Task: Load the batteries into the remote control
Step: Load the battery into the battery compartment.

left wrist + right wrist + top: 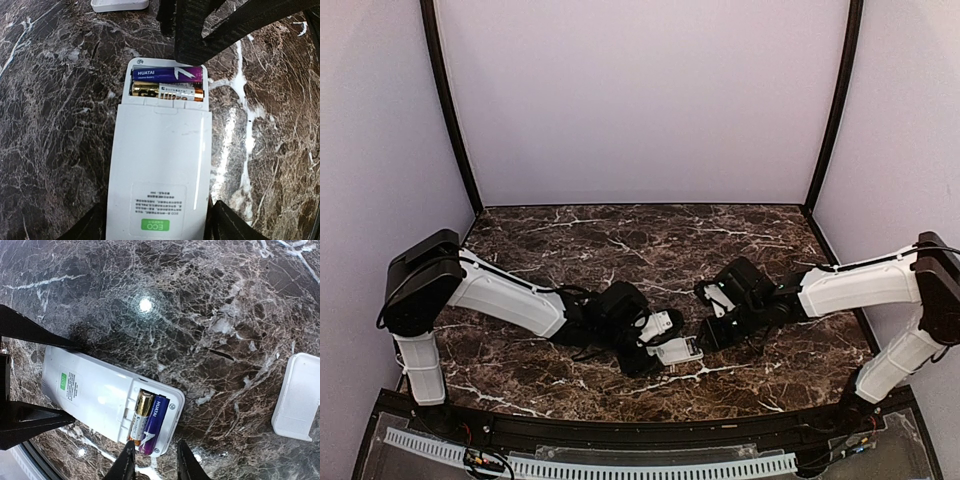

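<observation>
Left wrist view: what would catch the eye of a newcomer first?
The white remote control lies back up on the dark marble table, its compartment open. A purple battery and a gold battery sit inside, side by side. The loose cover lies apart at the top edge.

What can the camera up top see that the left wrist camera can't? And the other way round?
Only the top camera shows both whole arms, the left arm and the right arm, and the pale walls. Only the left wrist camera shows a purple battery and a gold battery lying side by side, and a green sticker. Both show the white remote control on the marble table, between the fingers of the left gripper.
</observation>
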Robot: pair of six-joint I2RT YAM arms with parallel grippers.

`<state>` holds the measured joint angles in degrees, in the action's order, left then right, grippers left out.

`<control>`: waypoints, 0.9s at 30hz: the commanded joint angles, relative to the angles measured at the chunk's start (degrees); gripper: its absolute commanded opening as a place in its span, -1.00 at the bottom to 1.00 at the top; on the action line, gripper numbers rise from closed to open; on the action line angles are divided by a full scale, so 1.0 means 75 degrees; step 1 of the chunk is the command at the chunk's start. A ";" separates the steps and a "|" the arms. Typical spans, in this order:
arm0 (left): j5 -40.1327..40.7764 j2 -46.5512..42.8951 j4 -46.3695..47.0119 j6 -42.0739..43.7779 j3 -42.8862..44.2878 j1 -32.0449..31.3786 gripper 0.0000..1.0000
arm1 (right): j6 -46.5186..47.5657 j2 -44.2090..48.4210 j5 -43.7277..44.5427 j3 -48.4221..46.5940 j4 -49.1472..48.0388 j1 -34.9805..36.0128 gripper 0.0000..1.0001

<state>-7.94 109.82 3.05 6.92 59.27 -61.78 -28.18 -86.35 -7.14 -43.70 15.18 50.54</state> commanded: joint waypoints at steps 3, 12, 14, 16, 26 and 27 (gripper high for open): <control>-0.0159 0.0664 -0.1550 -0.0079 -0.0293 -0.0001 0.59 | -0.0508 0.0015 0.0045 -0.0150 0.0297 0.0134 -0.51; -0.0520 0.0117 -0.1378 -0.0168 -0.0328 -0.0002 0.65 | -0.0208 -0.0024 0.0138 -0.0757 0.0407 0.0142 -0.69; -0.0568 -0.0182 -0.1249 -0.0213 -0.0412 0.0005 0.66 | -0.0109 -0.0112 -0.0125 -0.0922 0.0331 0.0117 -0.79; -0.0627 -0.0428 -0.1174 -0.0273 -0.0429 0.0019 0.68 | -0.0123 -0.0282 -0.0366 -0.1025 0.0215 0.0116 -0.97; -0.0251 -0.1076 -0.1089 -0.0582 -0.0730 0.0057 0.71 | -0.0346 -0.1058 -0.0344 -0.1159 0.0241 0.0106 -1.00; -0.0240 -0.1120 -0.1081 -0.0594 -0.0753 0.0057 0.71 | -0.0372 -0.1076 -0.0322 -0.1131 0.0209 0.0112 -1.00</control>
<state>-10.44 104.14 -1.54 4.21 55.55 -61.60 -29.91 -93.65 -9.50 -51.72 17.19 51.33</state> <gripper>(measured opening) 0.853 0.004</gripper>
